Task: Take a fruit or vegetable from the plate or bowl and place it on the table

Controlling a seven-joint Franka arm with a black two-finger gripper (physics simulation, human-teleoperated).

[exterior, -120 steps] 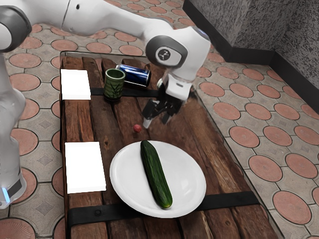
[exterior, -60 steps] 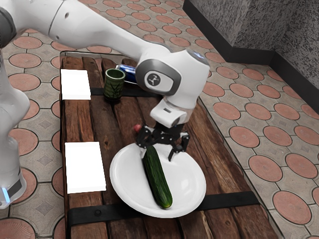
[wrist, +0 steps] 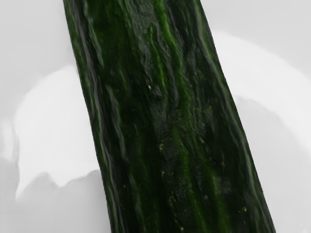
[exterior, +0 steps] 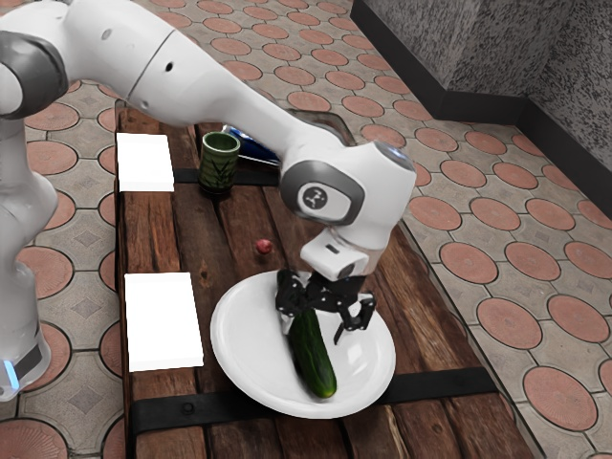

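My gripper (exterior: 315, 335) is low over the white plate (exterior: 244, 354) in the exterior view, its fingers spread apart around the cucumber's upper part. The dark green cucumber (exterior: 314, 361) lies on the plate, with its far end hidden behind the hand. One finger is at the cucumber's side toward the exterior view's left; a gap shows between the cucumber and the other finger. Seen from the wrist, the cucumber (wrist: 165, 121) is very close under the hand, with the white plate (wrist: 53, 126) on both sides of it.
A small red round thing (exterior: 264, 247) lies on the wooden table (exterior: 210, 234) beyond the plate. Farther back are a green cup (exterior: 219, 164) and a blue can (exterior: 251, 145), partly behind the arm. Two white sheets (exterior: 163, 320) lie along the exterior view's left edge of the table.
My hand has come from beside the red thing to over the plate, then farther toward the cucumber's middle. The cucumber has shifted slightly toward the exterior view's right.
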